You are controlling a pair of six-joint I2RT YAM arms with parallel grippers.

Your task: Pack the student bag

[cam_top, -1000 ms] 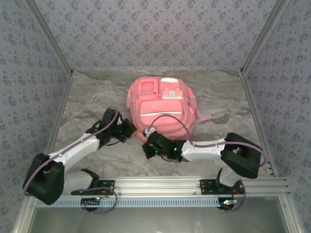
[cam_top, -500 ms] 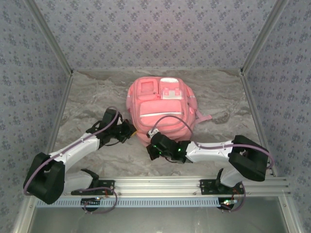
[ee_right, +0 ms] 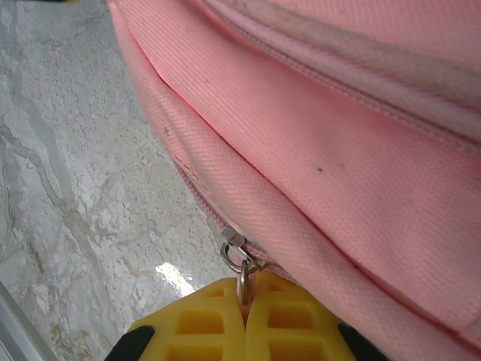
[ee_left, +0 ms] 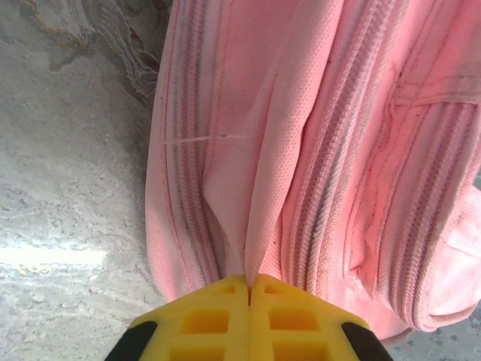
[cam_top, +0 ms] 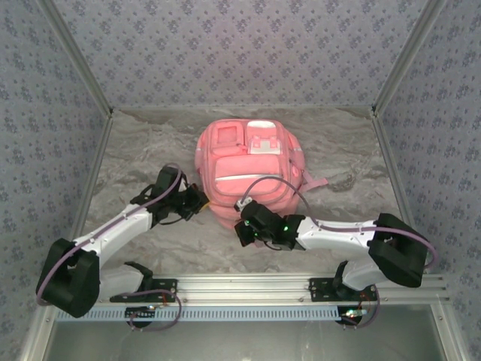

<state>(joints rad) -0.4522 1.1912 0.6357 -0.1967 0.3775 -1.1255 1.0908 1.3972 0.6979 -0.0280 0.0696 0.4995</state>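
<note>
Marbled tabletop [cam_top: 135, 150] is carrying the student bag [cam_top: 248, 169], which is lying flat at mid-table with its long axis running away from the arm bases and its near end facing both tools. At the bag's near-left corner the left gripper [cam_top: 201, 204] is pinching a fold of pink fabric [ee_left: 255, 218]. Just in front of the near edge, the right gripper [cam_top: 245, 226] is clenching the zipper pull [ee_right: 234, 252]. The seam is curving along that rim, so the pull should probably follow it.

we lose the end of the small silver zipper pull [ee_right: 237, 254] inside the right gripper [ee_right: 246, 301], large pink fabric backpack [ee_right: 338, 150] cropped
</note>
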